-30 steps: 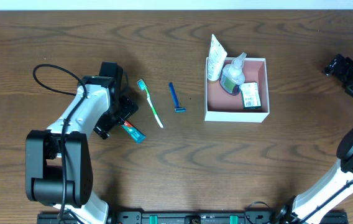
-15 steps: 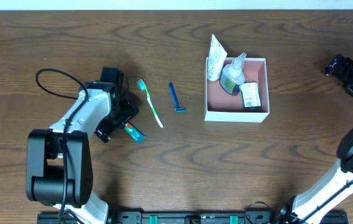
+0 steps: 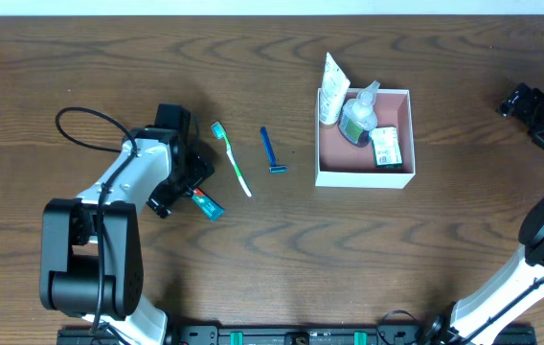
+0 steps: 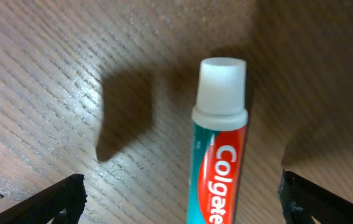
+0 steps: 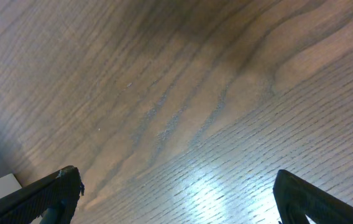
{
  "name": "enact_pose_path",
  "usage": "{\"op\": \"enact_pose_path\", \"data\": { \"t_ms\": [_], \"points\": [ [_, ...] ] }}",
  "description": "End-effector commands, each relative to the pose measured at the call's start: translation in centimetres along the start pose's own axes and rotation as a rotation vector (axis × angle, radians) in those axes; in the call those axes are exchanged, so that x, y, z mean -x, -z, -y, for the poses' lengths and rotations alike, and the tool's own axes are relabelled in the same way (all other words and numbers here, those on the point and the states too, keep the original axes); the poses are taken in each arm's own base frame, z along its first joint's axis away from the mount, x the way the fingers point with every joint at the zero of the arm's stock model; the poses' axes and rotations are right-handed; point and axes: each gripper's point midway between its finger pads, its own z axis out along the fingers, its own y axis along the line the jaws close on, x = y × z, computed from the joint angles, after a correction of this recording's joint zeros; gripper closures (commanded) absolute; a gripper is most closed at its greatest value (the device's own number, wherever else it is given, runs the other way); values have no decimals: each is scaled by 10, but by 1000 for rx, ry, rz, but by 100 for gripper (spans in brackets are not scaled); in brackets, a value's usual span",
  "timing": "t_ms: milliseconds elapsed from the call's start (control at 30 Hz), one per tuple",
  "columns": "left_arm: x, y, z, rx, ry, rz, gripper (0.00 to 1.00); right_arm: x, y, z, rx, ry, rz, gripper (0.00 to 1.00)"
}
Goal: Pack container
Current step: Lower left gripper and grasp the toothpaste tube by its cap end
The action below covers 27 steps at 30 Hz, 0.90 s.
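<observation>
L hand [image 4: 183,202] is hanging wide open, empty, over the toothpaste [image 4: 219,155]. The tube is lying off-centre toward one finger, so closing now is prob. risking a skewed pinch and the tube skidding across the counter [image 3: 282,259]. R hand [image 3: 526,103] is standing open too. Container [image 3: 364,178] is sitting well apart, R of centre, part-filled.

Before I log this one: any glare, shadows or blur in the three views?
Overhead: even light, sharp, no harsh glare. Left wrist: toothpaste tube readable, dark shadows on the table beside it. Right wrist: bright glare low on the same table.
</observation>
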Motion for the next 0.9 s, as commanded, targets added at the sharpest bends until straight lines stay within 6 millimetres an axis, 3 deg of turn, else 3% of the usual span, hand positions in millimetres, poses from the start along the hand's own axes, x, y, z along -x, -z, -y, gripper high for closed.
{"op": "enact_pose_path", "data": {
  "t_ms": [0, 533, 600, 767, 867],
  "points": [
    [-4, -6, -6, 25, 1, -14, 0, 3, 9, -1, 2, -10, 21, 1],
    [-10, -17, -11, 27, 5, -19, 0, 3, 9, -1, 2, -10, 21, 1],
    [-10, -17, -11, 26, 5, -19, 7, 3, 9, -1, 2, -10, 21, 1],
    [-9, -17, -11, 24, 5, -17, 39, 3, 9, -1, 2, -10, 21, 1],
    [-9, -17, -11, 24, 5, -17, 47, 3, 9, -1, 2, -10, 21, 1]
  ]
}}
